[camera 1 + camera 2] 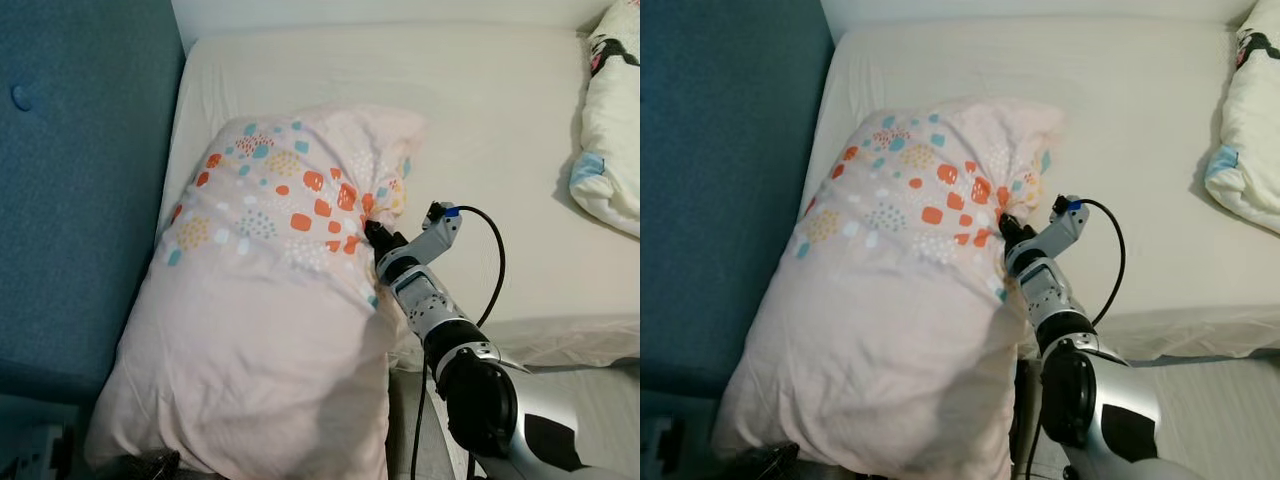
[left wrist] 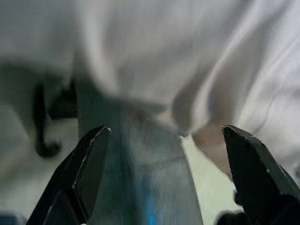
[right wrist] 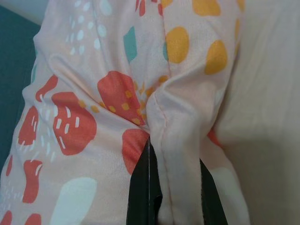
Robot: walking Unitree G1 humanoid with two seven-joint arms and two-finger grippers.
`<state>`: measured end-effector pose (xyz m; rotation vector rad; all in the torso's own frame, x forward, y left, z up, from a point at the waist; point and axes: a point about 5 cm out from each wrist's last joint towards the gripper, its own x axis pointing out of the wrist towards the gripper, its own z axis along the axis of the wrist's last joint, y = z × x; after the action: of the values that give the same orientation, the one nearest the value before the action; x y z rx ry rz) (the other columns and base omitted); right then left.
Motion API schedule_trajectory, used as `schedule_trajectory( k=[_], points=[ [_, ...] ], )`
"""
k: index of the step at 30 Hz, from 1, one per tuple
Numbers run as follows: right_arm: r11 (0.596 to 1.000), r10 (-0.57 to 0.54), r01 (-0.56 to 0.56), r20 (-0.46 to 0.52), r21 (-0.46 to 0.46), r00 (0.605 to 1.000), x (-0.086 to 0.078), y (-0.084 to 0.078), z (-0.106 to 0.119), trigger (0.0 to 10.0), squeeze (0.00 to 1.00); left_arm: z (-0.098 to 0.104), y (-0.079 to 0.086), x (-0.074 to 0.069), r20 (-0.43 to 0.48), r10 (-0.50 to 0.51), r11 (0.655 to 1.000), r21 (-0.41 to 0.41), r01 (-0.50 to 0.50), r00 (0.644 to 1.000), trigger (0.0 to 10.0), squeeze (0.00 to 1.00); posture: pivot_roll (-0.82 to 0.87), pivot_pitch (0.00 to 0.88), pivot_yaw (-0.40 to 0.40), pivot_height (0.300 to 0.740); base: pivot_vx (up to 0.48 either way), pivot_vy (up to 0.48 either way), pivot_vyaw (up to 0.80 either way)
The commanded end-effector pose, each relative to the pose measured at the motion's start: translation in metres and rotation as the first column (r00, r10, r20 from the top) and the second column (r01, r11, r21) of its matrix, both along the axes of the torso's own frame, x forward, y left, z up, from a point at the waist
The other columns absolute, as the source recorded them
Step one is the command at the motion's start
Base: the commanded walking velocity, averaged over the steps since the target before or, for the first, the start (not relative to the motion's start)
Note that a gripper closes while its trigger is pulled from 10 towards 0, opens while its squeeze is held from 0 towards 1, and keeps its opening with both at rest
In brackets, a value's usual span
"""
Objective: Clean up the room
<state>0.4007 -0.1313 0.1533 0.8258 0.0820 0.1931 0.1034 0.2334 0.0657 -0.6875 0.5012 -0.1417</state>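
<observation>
On the white mattress beside the blue headboard, the patterned pillow lies half overhanging, its seam pinched between the right gripper fingers, while the left gripper gapes wide; the lift should proceed slowly, since fabric may slip.

This is a bedroom in a home: a bed with a cream sheet, a padded blue headboard, a patterned pillow and a folded quilt show it.

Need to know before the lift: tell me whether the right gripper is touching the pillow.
Touching. In the right wrist view the right gripper has its fingers pinched on a fold of the pillow; the left eye view shows it at the pillow's side.
</observation>
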Motion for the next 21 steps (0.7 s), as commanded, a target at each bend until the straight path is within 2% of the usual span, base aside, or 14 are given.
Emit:
schedule_trajectory(
  k=[1, 2, 3, 4, 7, 8, 11, 12, 15, 16, 17, 18, 19, 21],
  points=[
    [1.0, 0.011, -0.01, -0.053, 0.009, 0.999, -0.005, 0.001, -0.015, 0.0, 0.0, -0.013, -0.005, -0.006, -0.041, 0.114, 0.989, -0.093, -0.117, 0.993, 10.0, 1.0, 0.17, 0.401, -0.078, 0.57, 0.0, 0.0, 0.0],
    [1.0, 0.011, -0.01, -0.053, 0.009, 0.999, -0.005, 0.001, -0.015, 0.0, 0.0, -0.013, -0.005, -0.006, -0.041, 0.114, 0.989, -0.093, -0.117, 0.993, 10.0, 1.0, 0.17, 0.401, -0.078, 0.57, 0.0, 0.0, 0.0],
    [1.0, 0.011, -0.01, -0.053, 0.01, 0.999, -0.005, 0.001, -0.015, 0.0, 0.0, -0.014, -0.012, -0.003, -0.029, 0.144, 0.979, -0.144, -0.146, 0.989, 10.0, 1.0, 0.17, 0.399, -0.081, 0.57, 0.0, 0.0, 0.0],
    [1.0, 0.011, -0.01, -0.053, 0.01, 0.999, -0.005, 0.001, -0.015, 0.0, 0.0, -0.014, -0.012, -0.003, -0.029, 0.144, 0.979, -0.144, -0.146, 0.989, 10.0, 1.0, 0.17, 0.399, -0.081, 0.57, 0.0, 0.0, 0.0],
    [1.0, 0.012, -0.011, -0.048, 0.016, 0.999, -0.005, 0.001, -0.013, 0.0, 0.0, -0.017, -0.033, 0.007, -0.008, 0.173, 0.95, -0.264, -0.169, 0.985, 10.0, 1.0, 0.16, 0.399, -0.086, 0.57, 0.0, 0.0, 0.0],
    [1.0, 0.011, -0.01, -0.046, 0.019, 0.999, -0.004, 0.001, -0.012, 0.0, 0.0, -0.018, -0.041, 0.012, 0.003, 0.162, 0.947, -0.281, -0.154, 0.987, 10.0, 1.0, 0.16, 0.4, -0.088, 0.57, 0.0, 0.0, 0.0],
    [1.0, 0.011, -0.01, -0.045, 0.021, 0.999, -0.004, 0.0, -0.012, 0.0, 0.0, -0.019, -0.046, 0.015, 0.01, 0.152, 0.946, -0.29, -0.142, 0.988, 10.0, 1.0, 0.16, 0.4, -0.088, 0.57, 0.0, 0.0, 0.0],
    [1.0, 0.008, -0.007, -0.045, 0.025, 0.999, -0.004, 0.0, -0.011, 0.0, 0.0, -0.018, -0.053, 0.023, 0.032, 0.157, 0.934, -0.329, -0.138, 0.987, 10.0, 1.0, 0.16, 0.403, -0.091, 0.57, 0.0, 0.0, 0.0],
    [1.0, 0.008, -0.006, -0.045, 0.027, 0.999, -0.004, 0.0, -0.011, 0.0, 0.0, -0.017, -0.058, 0.031, 0.049, 0.166, 0.925, -0.353, -0.138, 0.985, 10.0, 1.0, 0.15, 0.409, -0.095, 0.57, 0.0, 0.0, 0.0],
    [1.0, 0.008, -0.007, -0.044, 0.028, 0.999, -0.004, 0.0, -0.011, 0.0, 0.0, -0.012, -0.062, 0.043, 0.08, 0.186, 0.911, -0.387, -0.141, 0.979, 10.0, 1.0, 0.14, 0.409, -0.097, 0.57, 0.0, 0.0, 0.0],
    [1.0, 0.008, -0.007, -0.044, 0.028, 0.999, -0.004, 0.0, -0.011, 0.0, 0.0, -0.012, -0.062, 0.043, 0.08, 0.186, 0.911, -0.387, -0.141, 0.979, 10.0, 1.0, 0.14, 0.409, -0.097, 0.57, 0.0, 0.0, 0.0],
    [1.0, 0.013, -0.012, -0.043, 0.025, 0.999, -0.004, 0.0, -0.011, 0.0, 0.0, -0.005, -0.068, 0.053, 0.116, 0.189, 0.902, -0.413, -0.126, 0.975, 10.0, 1.0, 0.14, 0.413, -0.1, 0.57, 0.0, 0.0, 0.0],
    [1.0, 0.013, -0.012, -0.043, 0.025, 0.999, -0.004, 0.0, -0.011, 0.0, 0.0, -0.005, -0.068, 0.053, 0.116, 0.189, 0.902, -0.413, -0.126, 0.975, 10.0, 1.0, 0.14, 0.413, -0.1, 0.57, 0.0, 0.0, 0.0],
    [1.0, 0.019, -0.018, -0.041, 0.021, 0.999, -0.004, 0.001, -0.011, 0.0, 0.0, 0.005, -0.075, 0.063, 0.161, 0.184, 0.9, -0.425, -0.101, 0.97, 10.0, 1.0, 0.14, 0.411, -0.099, 0.57, 0.0, 0.0, 0.0]
  ],
)
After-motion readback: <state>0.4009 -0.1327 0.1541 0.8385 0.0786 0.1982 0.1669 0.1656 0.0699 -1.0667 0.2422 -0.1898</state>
